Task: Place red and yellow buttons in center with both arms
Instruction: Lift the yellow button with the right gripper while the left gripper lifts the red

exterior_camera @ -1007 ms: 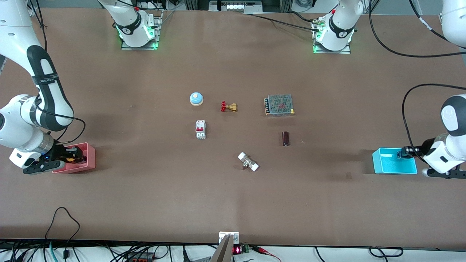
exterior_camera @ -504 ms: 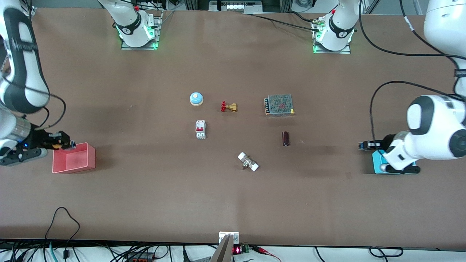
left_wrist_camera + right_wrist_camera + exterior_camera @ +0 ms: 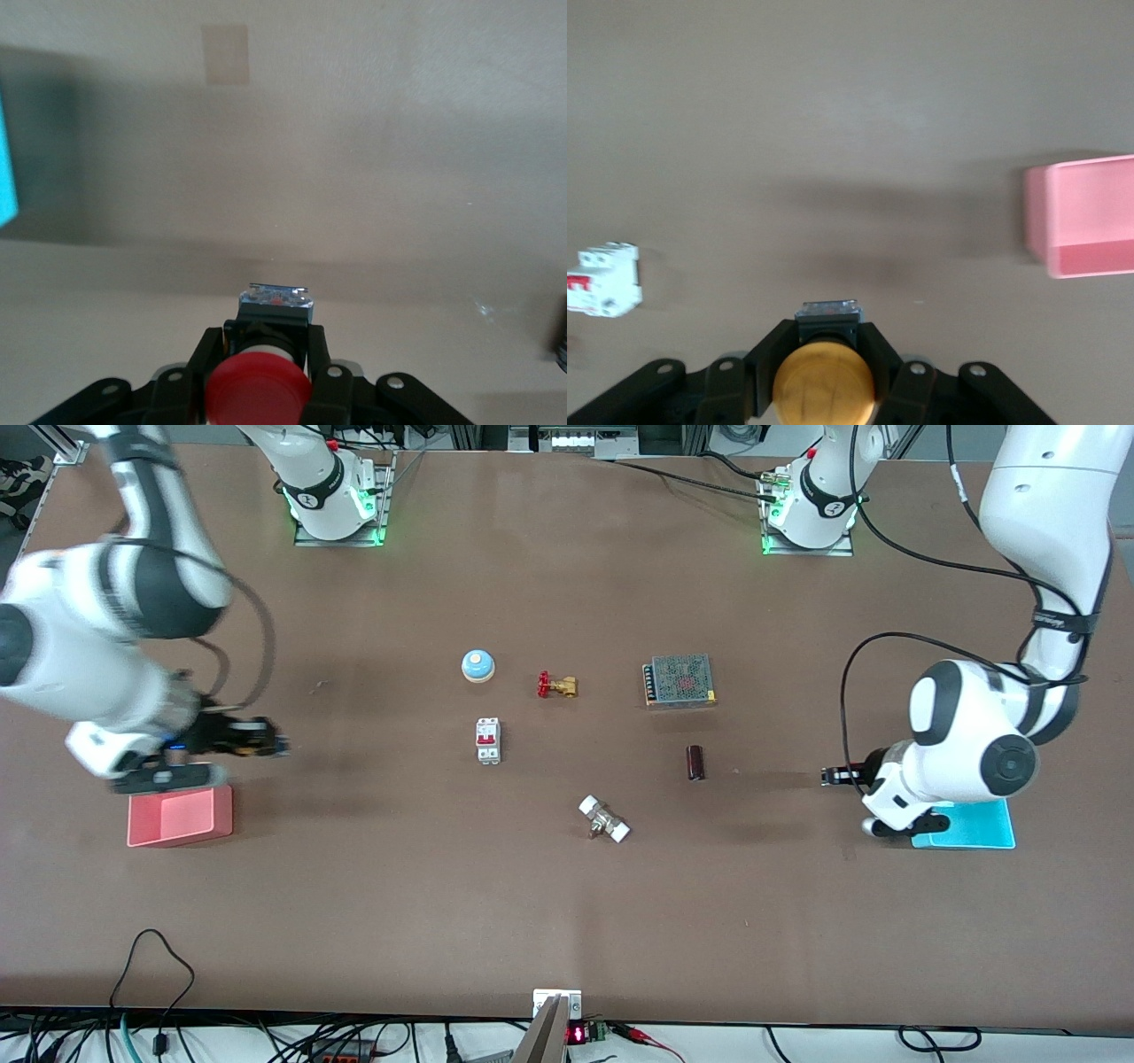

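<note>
- The left end effector (image 3: 257, 372) is clamped on the red button (image 3: 259, 390), its fingers pressing the dark body from both sides with the round red cap facing the wrist camera.
- In the front view the left end effector (image 3: 833, 776) is up in the air over bare bench (image 3: 567, 921), just beside the cyan bin (image 3: 974, 833) on the side toward the middle of the bench.
- The right end effector (image 3: 824, 354) grips the yellow button (image 3: 824, 385), fingers tight against its black body under the orange-yellow cap.
- In the front view the right end effector (image 3: 266, 744) hangs over open bench just beside the pink bin (image 3: 177, 819), on that bin's side toward the middle of the bench.
- The pink bin sits at the right arm's end of the bench, the cyan bin at the left arm's end.
- Spread over the middle of the bench are a blue dome bell (image 3: 477, 665), a brass valve with a red handwheel (image 3: 556, 685), a white circuit breaker (image 3: 488, 740), a metal-mesh power supply (image 3: 679, 680), a dark cylindrical capacitor (image 3: 695, 763) and a metal fitting with white ends (image 3: 604, 818).
- The fitting lies nearest the front camera of these; the bell, valve and power supply lie farthest.
- The circuit breaker also shows in the right wrist view (image 3: 602, 280).
</note>
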Controlling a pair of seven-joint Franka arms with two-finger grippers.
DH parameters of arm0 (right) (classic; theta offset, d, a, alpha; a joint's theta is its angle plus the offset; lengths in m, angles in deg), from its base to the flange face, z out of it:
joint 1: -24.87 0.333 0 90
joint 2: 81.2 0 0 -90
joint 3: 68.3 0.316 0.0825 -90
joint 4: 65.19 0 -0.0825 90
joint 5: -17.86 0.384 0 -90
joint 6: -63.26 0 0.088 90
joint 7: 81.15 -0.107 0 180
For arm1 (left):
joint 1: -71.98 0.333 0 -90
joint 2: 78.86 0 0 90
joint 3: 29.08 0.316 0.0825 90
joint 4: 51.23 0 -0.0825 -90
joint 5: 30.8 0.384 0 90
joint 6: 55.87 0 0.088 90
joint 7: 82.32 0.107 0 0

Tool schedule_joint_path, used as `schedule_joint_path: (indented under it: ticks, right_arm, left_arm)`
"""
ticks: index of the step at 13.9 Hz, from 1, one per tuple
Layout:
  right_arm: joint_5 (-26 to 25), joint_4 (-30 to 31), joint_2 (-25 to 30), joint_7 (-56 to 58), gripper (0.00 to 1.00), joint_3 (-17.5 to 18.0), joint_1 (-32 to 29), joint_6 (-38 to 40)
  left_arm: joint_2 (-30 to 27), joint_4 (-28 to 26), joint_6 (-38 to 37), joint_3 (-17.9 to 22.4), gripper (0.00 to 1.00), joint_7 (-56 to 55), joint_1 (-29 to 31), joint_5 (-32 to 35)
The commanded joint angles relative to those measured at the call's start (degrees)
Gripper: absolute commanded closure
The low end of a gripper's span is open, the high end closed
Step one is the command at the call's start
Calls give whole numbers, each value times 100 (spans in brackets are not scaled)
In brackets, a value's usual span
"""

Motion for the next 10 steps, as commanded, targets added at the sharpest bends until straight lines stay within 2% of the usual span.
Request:
schedule_joint_path:
  ticks: [1,4,7,9,10]
  right_arm:
    - [-157,609,62,-598,65,-36,307,-755]
    - [-421,1085,-17,-722,65,-10,492,-1433]
    - [-666,1305,-183,-1046,65,-10,686,-1934]
    - [-904,1349,-376,-1205,65,-10,782,-2146]
    - [-966,1358,-482,-1293,65,-10,835,-2260]
  left_arm:
    - [-123,-243,188,18,59,-212,-106,-64]
    - [-26,-357,556,27,59,-212,-115,-46]
    - [26,-419,601,36,55,-221,-124,-37]
    - [35,-419,601,36,42,-264,-124,-20]
    - [61,-419,601,36,29,-299,-132,-11]
